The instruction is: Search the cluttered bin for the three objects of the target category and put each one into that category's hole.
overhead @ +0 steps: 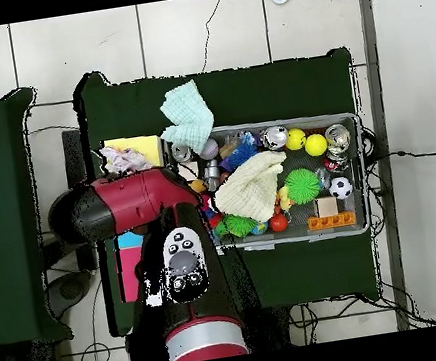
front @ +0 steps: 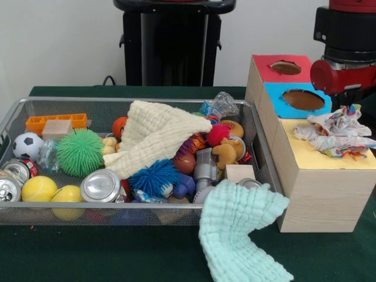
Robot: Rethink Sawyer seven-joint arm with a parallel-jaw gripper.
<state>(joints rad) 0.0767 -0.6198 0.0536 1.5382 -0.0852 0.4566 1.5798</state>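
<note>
Nearest the front camera: mint waffle-knit cloth (front: 238, 235), soft and rumpled, draped over the front right rim of the bin (front: 135, 205) and trailing onto the green table (front: 88, 252).

Bin of silver wire mesh, wide, shallow, rectangular. Along its front: shiny cans (front: 100, 185), smooth yellow balls (front: 39, 188), fuzzy blue spiky ball (front: 154, 177). Further back: green spiky ball (front: 80, 152), soccer ball (front: 27, 145), cream waffle cloth (front: 158, 136) lying folded across the middle, pink spiky ball (front: 218, 134), orange plastic block (front: 56, 121), clear crinkled bag (front: 221, 104) at the far rim.

Right of bin, touching it: row of plain wooden boxes (front: 320, 197) with yellow, blue and red tops; round holes show in the blue and red ones.

On the yellow top: crumpled wrappers (front: 338, 132), thin, crinkly, whitish with red, yellow and blue patches. Separate count not clear.

Behind the boxes: red and black arm (front: 346, 59), rounded housings. In overhead view arm (overhead: 140, 205) bends over the boxes. Gripper itself not made out; cannot tell its opening or any hold.
</note>
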